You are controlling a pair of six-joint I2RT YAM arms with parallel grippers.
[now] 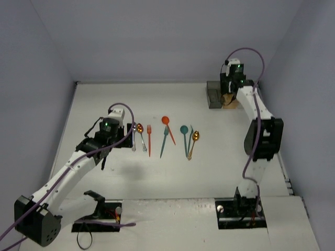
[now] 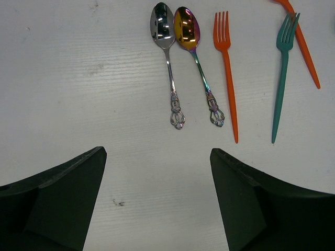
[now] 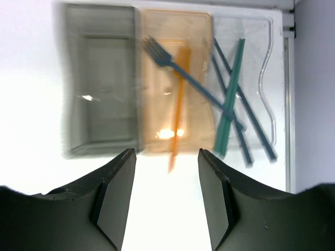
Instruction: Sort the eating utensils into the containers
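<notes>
Left gripper (image 2: 158, 157): spread, over bare table (image 2: 63, 78), just short of the spoons (image 2: 162, 23).
Right gripper (image 3: 166, 157): spread, above bins (image 3: 104, 89), far-right corner.

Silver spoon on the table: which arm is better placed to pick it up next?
Left. The left gripper, open, hangs close to the silver spoon; the right gripper is far off, above the containers.

A row of utensils (image 1: 164, 144) lies on the table (image 1: 209, 172), running from a gold spoon (image 1: 140, 128) and orange fork (image 1: 149, 140) just beside the left arm's (image 1: 78, 164) end to a teal spoon (image 1: 184, 133) and second gold spoon (image 1: 194, 140), while the right arm (image 1: 256, 112) reaches over the dark grey bin (image 1: 214, 94) at the far right.
</notes>
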